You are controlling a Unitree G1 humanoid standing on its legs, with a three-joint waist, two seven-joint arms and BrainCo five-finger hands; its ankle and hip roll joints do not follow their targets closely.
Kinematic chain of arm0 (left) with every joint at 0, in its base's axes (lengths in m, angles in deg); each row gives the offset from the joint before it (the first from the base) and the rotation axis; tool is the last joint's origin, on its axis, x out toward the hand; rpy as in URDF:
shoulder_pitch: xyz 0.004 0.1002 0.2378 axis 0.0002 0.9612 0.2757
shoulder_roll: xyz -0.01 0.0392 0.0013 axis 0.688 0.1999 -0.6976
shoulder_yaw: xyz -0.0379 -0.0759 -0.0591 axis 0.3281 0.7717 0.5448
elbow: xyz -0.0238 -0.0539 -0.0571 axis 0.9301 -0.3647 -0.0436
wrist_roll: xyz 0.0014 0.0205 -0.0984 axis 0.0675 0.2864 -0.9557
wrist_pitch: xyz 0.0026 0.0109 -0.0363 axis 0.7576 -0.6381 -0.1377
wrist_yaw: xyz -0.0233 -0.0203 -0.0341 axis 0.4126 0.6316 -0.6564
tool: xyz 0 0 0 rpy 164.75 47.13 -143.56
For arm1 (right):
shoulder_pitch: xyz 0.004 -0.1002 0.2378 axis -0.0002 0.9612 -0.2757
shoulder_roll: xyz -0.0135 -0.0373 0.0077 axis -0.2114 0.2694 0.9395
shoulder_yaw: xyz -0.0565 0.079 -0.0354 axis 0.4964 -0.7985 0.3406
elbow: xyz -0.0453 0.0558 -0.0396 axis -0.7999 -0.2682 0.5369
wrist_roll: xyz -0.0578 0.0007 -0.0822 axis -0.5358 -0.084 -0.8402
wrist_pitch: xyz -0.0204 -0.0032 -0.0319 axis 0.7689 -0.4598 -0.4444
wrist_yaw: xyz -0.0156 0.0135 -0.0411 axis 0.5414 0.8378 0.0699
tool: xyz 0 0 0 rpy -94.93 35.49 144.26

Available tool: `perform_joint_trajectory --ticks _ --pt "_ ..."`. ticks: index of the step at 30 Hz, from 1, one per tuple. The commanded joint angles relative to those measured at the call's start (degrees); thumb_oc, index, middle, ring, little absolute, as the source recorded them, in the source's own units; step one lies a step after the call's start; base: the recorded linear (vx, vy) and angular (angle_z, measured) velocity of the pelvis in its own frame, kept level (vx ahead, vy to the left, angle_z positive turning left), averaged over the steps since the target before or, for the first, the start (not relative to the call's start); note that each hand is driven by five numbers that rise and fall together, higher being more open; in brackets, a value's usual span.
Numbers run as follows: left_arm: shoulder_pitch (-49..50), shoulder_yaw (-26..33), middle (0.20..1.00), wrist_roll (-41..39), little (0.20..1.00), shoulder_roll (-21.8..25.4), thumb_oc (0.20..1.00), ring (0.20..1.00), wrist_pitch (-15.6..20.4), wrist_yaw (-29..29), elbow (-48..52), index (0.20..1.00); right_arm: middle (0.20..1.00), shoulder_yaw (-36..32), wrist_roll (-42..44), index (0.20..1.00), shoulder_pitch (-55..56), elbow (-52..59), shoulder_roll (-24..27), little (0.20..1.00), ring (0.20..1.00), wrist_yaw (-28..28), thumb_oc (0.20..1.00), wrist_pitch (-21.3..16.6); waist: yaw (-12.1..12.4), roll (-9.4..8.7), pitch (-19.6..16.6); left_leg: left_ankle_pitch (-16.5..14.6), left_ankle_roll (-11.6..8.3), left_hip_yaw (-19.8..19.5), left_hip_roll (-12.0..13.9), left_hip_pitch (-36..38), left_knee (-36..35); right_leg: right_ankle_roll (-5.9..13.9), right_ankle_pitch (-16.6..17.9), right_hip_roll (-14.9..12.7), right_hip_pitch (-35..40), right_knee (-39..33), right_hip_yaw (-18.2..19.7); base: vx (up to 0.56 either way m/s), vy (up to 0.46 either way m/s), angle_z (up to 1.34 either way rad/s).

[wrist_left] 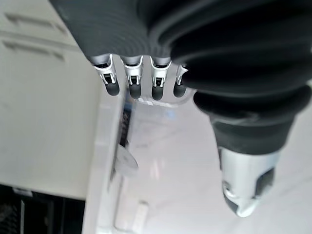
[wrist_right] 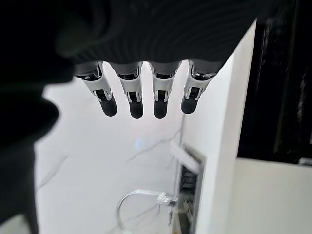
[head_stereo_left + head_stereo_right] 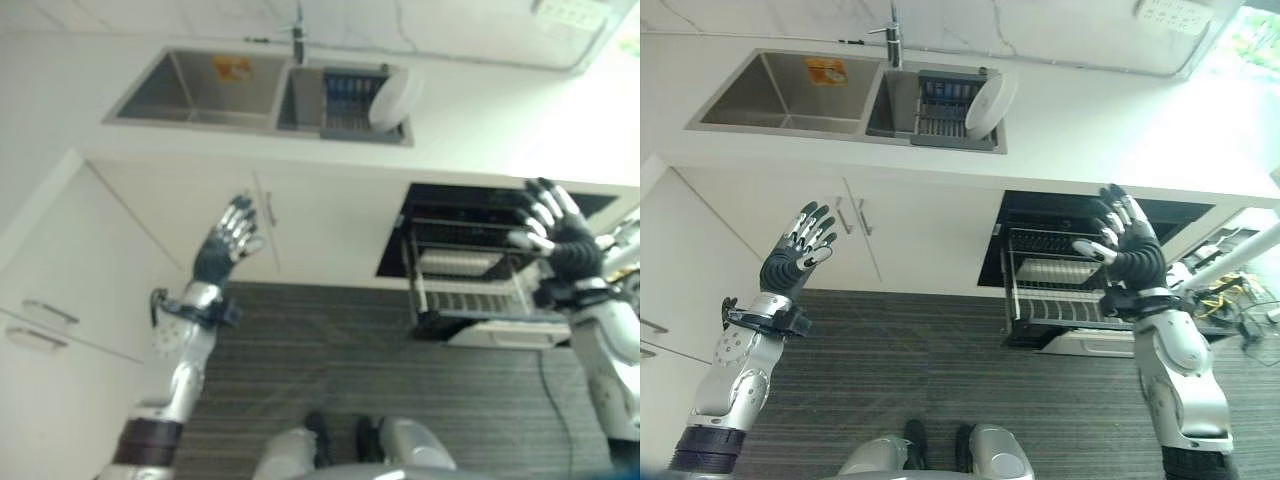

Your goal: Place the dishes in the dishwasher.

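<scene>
Stainless sink (image 3: 780,95) rack still has the white plate (image 3: 985,105) leaning in it, so nothing's loaded yet. Left hand (image 3: 795,258) and right hand (image 3: 1127,243) hover empty, fingers spread, dishwasher rack (image 3: 1055,295) pulled out.

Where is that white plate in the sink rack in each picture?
Left eye view: plate up top, leaning on the rack in the sink's right basin.
Right eye view: plate up top, same rack.
Left wrist view: a pale disc, probably it.
Right wrist view: cannot tell.
Shared landmark: the faucet.
</scene>
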Motion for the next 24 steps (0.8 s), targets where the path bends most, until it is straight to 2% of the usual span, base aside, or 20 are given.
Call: perform_joint_trajectory --ticks 1,2,5,7,12,13,16,17,18,19,20,21,22,23,24 --pt "-1.2 -1.1 1.0 1.9 1.0 2.6 1.0 1.0 2.9 -1.7 3.9 1.0 1.0 -0.1 1.7 1.0 -5.9 -2.5 1.1 1.0 1.0 2.1 1.0 -5.5 0.1 -0.54 -3.1 -5.7 -6.35 -8.8 5.2 -1.3 5.2 4.24 3.4 -2.7 3.8 -7.9 -0.1 0.0 -0.108 0.22" --pt "-1.7 -1.6 1.0 0.9 1.0 2.8 1.0 1.0 2.8 -1.2 4.5 1.0 1.0 1.3 1.7 1.0 -7.1 -2.5 1.1 1.0 1.0 4.2 1.0 -5.7 0.5 0.15 -3.7 -5.4 -6.58 -9.4 4.7 -1.4 5.2 4.69 3.7 -3.1 3.6 -7.9 -0.2 0.02 -0.108 0.22" --pt "-2.3 -2.2 1.0 0.7 1.0 2.5 1.0 1.0 2.4 -1.2 4.2 1.0 1.0 3.8 -0.5 1.0 -8.8 -2.2 -0.8 1.0 1.0 5.1 1.0 -5.1 0.4 1.19 -4.4 -5.2 -6.53 -8.5 4.9 -1.2 5.2 4.39 3.3 -3.1 4.0 -7.9 -0.4 0.03 -0.073 0.1" --pt "-2.7 -2.5 1.0 -0.1 1.0 2.1 1.0 1.0 2.1 -0.9 4.1 1.0 1.0 4.5 -1.0 1.0 -8.7 -2.7 -1.1 1.0 1.0 4.9 1.0 -4.0 0.0 1.6 -5.1 -5.4 -6.52 -7.1 5.3 -0.9 5.2 4.08 2.7 -3.1 4.6 -7.9 -0.9 0.04 -0.085 -0.04" --pt "-2.6 -2.0 1.0 0.4 1.0 2.2 1.0 1.0 2.5 -0.6 4.2 1.0 1.0 2.9 -1.5 1.0 -7.3 -3.4 -0.2 1.0 1.0 2.7 1.0 -3.8 -1.0 1.96 -5.6 -5.4 -6.97 -5.0 5.9 0.6 5.2 3.6 1.8 -2.6 4.7 -7.9 0.0 0.05 -0.143 -0.15" --pt "-2.5 -1.7 1.0 -0.1 1.0 2.2 1.0 1.0 2.4 -0.6 4.5 1.0 1.0 2.7 -1.5 1.0 -7.1 -3.2 0.3 1.0 1.0 2.2 1.0 -3.8 -0.8 1.68 -5.3 -3.9 -7.93 -3.9 5.9 1.5 5.2 3.27 1.6 -3.1 4.9 -7.9 -0.1 0.07 -0.145 -0.13" --pt "-3.3 -2.0 1.0 0.0 1.0 1.4 1.0 1.0 2.2 -1.0 4.6 1.0 1.0 2.6 -2.4 1.0 -7.9 -4.1 1.1 1.0 1.0 2.2 1.0 -3.9 -0.1 -0.51 -3.5 5.7 -11.04 -0.9 6.4 2.1 6.3 1.7 1.7 -5.5 6.2 -7.9 0.1 0.06 -0.127 -0.1" --pt "-3.6 -2.3 1.0 0.6 1.0 1.2 1.0 1.0 1.9 -1.1 4.7 1.0 1.0 2.6 -2.6 1.0 -8.2 -4.2 1.3 1.0 1.0 2.5 1.0 -3.9 0.0 -0.74 -2.9 6.9 -11.62 -0.4 7.4 1.1 7.5 1.62 1.9 -5.9 6.6 -7.9 -0.2 0.02 -0.014 -0.12" --pt "-3.8 -2.8 1.0 0.5 1.0 1.2 1.0 1.0 1.8 -0.9 4.7 1.0 1.0 2.9 -2.4 1.0 -9.1 -4.1 1.7 1.0 1.0 2.7 1.0 -3.2 -0.3 -0.84 -2.3 6.4 -11.21 1.1 9.3 0.5 6.3 1.79 2.0 -6.6 7.0 -7.9 -0.9 0.04 0.095 0.08" --pt "-3.5 -2.6 1.0 -0.5 1.0 1.4 1.0 1.0 1.8 -0.9 4.6 1.0 1.0 3.2 -2.9 1.0 -9.7 -4.2 1.7 1.0 1.0 2.6 1.0 -2.7 -0.5 -0.01 -2.1 4.4 -10.66 2.1 11.4 -0.2 5.2 2.33 1.7 -6.5 7.4 -7.9 -1.4 0.08 0.237 0.2" --pt "-3.2 -2.2 1.0 -1.0 1.0 1.3 1.0 1.0 2.0 -0.6 4.3 1.0 1.0 3.8 -3.8 1.0 -10.2 -4.5 1.7 1.0 1.0 2.4 1.0 -2.3 -0.4 1.45 -2.1 2.4 -10.78 0.9 13.6 -2.8 5.2 2.75 1.0 -5.5 7.7 -7.9 -1.2 0.15 0.35 0.22" --pt "-2.7 -2.0 1.0 -1.7 1.0 1.1 1.0 1.0 2.4 -0.1 4.0 1.0 1.0 4.1 -4.3 1.0 -10.3 -4.8 1.8 1.0 1.0 1.8 1.0 -2.4 -0.3 2.39 -2.4 1.5 -11.11 -1.7 14.6 -4.8 5.2 2.94 0.2 -4.5 7.8 -7.9 -0.1 0.2 0.389 -0.02" --pt "-2.0 -1.9 1.0 -2.5 1.0 0.8 1.0 1.0 2.8 0.1 3.9 1.0 1.0 4.0 -4.4 1.0 -10.1 -4.9 2.2 1.0 1.0 1.2 1.0 -2.4 0.1 3.17 -2.7 1.7 -11.91 -5.2 15.6 -7.2 5.2 2.94 -0.7 -3.6 8.4 -7.9 1.1 0.28 0.407 -0.23" --pt "-1.0 -1.7 1.0 -3.4 1.0 0.4 1.0 1.0 3.3 -0.2 3.8 1.0 1.0 3.7 -4.4 1.0 -10.0 -5.2 2.7 1.0 1.0 0.6 1.0 -2.6 0.7 3.81 -2.7 3.5 -13.04 -9.0 16.7 -9.8 5.2 2.64 -2.1 -2.6 9.5 -7.9 2.7 0.28 0.358 -0.26" --pt "-0.3 -1.7 1.0 -3.4 1.0 0.1 1.0 1.0 4.2 -0.5 3.4 1.0 1.0 3.5 -4.0 1.0 -10.0 -5.4 3.1 1.0 1.0 0.2 1.0 -2.7 0.8 4.17 -2.5 4.8 -13.63 -10.1 17.7 -10.9 5.2 2.33 -2.9 -2.0 10.3 -7.9 3.6 0.27 0.349 -0.3"
